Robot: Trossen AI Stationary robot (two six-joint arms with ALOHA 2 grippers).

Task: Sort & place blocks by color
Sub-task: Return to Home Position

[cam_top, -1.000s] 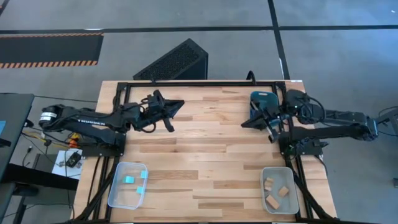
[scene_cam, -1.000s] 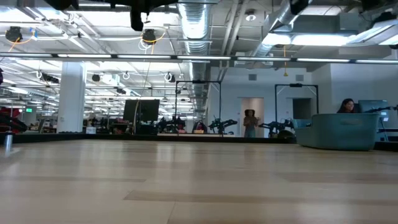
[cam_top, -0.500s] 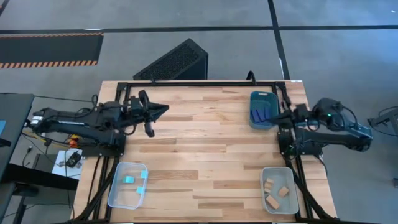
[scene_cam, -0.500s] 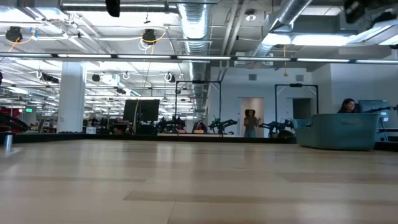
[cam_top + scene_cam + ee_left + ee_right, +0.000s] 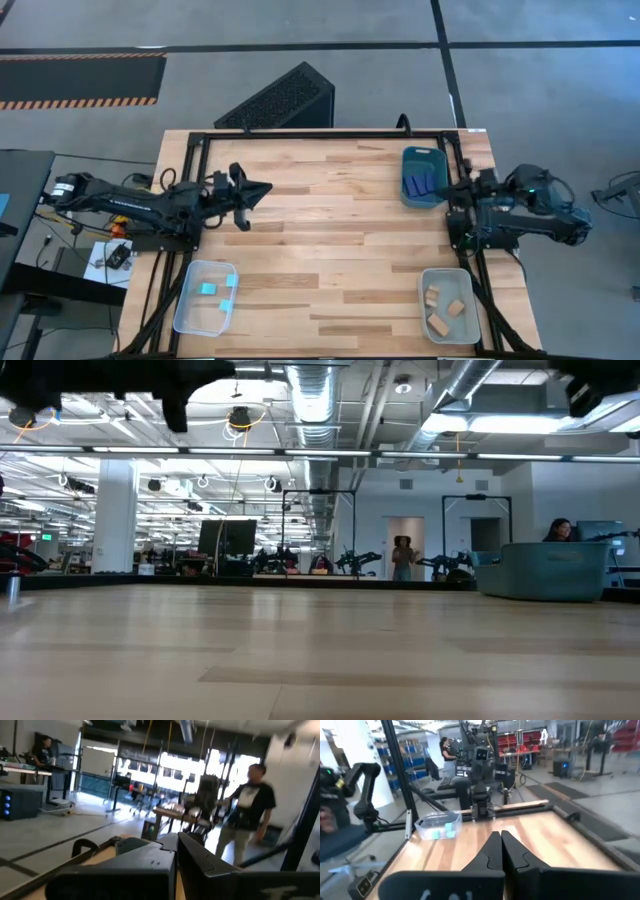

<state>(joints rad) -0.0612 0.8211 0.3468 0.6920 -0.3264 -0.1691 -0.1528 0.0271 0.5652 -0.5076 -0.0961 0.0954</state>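
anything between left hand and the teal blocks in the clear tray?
Nothing visible. In the high view, left hand hangs over the table at left; teal blocks lie in the clear tray toward the picture's bottom; bare wood between. Right hand: right edge.

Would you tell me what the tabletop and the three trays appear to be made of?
Tabletop: pale wood planks, matte, visible grain and seams. Clear tray: transparent plastic, probably; the wood shows through. Grey tray: opaque, smooth, likely plastic. Teal tray: opaque, likely moulded plastic with rounded corners.
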